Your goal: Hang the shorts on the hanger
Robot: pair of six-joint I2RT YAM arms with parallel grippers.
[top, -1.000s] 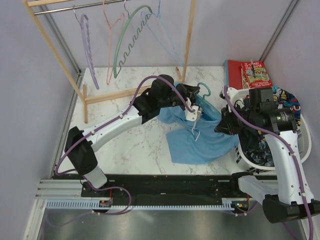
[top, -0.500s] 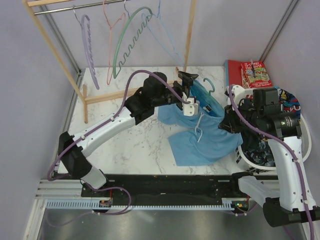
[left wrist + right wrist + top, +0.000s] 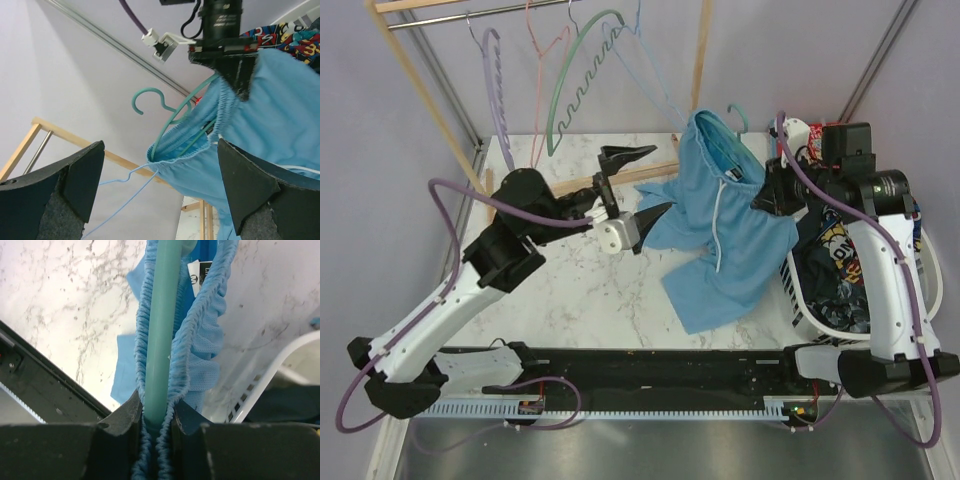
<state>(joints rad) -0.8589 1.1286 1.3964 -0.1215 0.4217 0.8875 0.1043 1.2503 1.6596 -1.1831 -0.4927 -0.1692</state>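
- At the right tool (image 3: 155, 420): pinched almost closed on one arm of the hanger (image 3: 161, 315), with the elastic waist of the shorts (image 3: 205, 355) gathered round that same arm, right up against the fingers.
- At the left tool (image 3: 660, 178): spread wide, holding nothing, off to the left of the cloth and apart from it.
- Outward from the grip: raised by the waist above the surface (image 3: 560, 290), hook uppermost, legs trailing down onto the marble beside the white basket (image 3: 792, 300), drawstring (image 3: 717, 225) dangling in front.
- Risk: seemingly threaded on both arms; could slide off the free end with any tilt, for want of a stop.
- Risk: could catch the trailing legs on the basket rim during a lift and pull the waist loose.
- Risk: possibly nipping fabric along with plastic, so could tug the shorts askew on letting go.
- Hidden: far arm of the hanger buried in cloth, inside the waist; right fingertips masked by folds from overhead.
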